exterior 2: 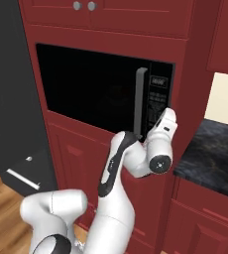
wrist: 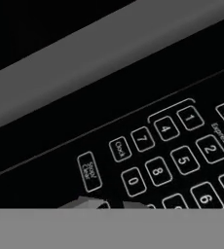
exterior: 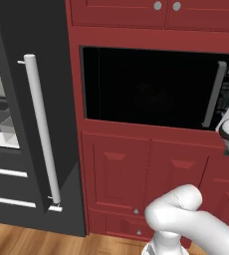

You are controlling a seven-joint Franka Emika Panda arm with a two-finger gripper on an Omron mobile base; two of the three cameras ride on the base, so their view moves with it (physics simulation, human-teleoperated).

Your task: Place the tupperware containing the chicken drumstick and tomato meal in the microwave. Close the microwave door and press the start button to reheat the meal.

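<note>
The white robot arm's two-finger gripper [wrist: 102, 204], fingers pressed shut and holding nothing, sits close to the keypad panel [wrist: 182, 155] on the right of the wide black built-in microwave [exterior: 156, 87]. Its glossy glass door [exterior 2: 91, 92] is closed, framed by red cabinetry [exterior: 136, 169].

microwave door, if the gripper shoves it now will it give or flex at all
The microwave door looks shut flush in the red cabinetry, so a push probably meets a stiff stop. Its glossy glass likely lets the shut gripper slide. The bar handle seems rigid.
</note>
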